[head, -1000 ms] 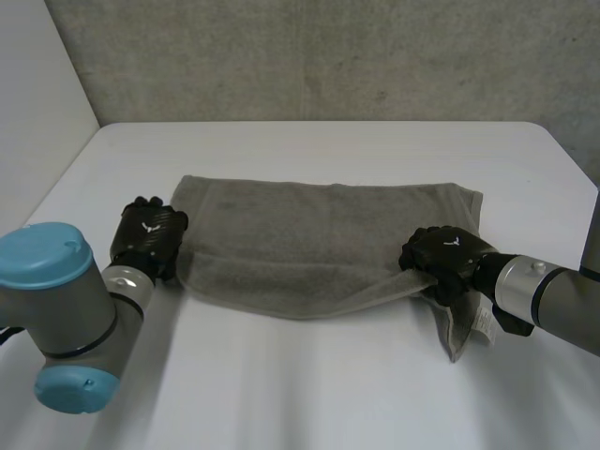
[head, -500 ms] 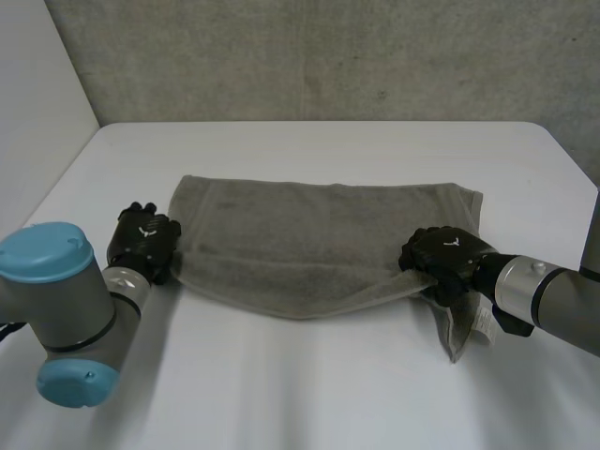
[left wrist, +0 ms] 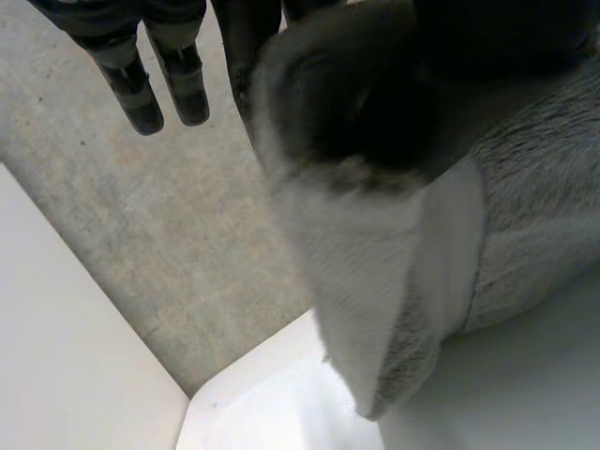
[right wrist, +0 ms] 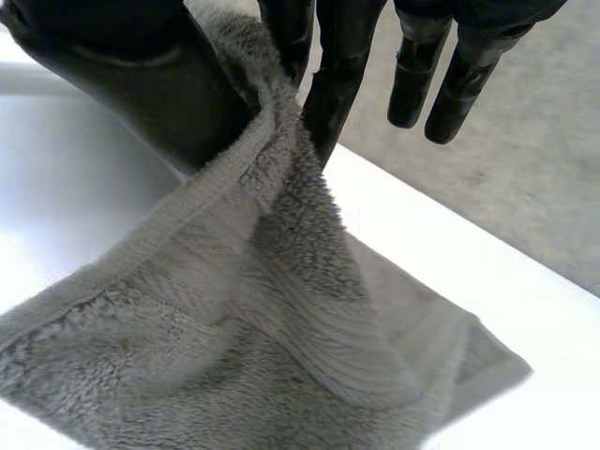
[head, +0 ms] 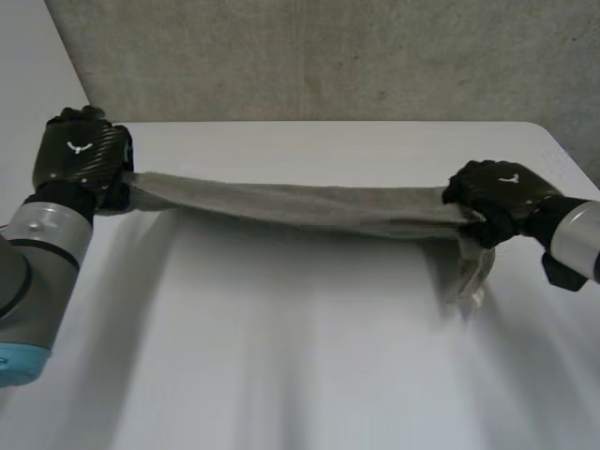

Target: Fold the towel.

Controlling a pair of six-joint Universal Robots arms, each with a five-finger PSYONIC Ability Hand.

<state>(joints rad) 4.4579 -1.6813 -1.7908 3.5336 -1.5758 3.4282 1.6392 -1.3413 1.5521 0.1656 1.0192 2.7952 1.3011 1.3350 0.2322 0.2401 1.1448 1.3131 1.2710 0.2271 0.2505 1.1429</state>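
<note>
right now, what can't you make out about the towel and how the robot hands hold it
- Head view: how the left robot hand and right robot hand grip, hidden under their own backs.
- Head view: layers of the towel, stretched nearly edge-on between them.
- Left wrist view: the held corner, covered by the robot hand itself.
- Right wrist view: the towel's far end, cut off by the picture's edge.

Grey towel (head: 309,206) (taut) over table (head: 281,356)

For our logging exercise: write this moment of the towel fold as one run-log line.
phase: towel stretched above table | left hand: pinching left end | right hand: pinching right end, corner hanging
</note>
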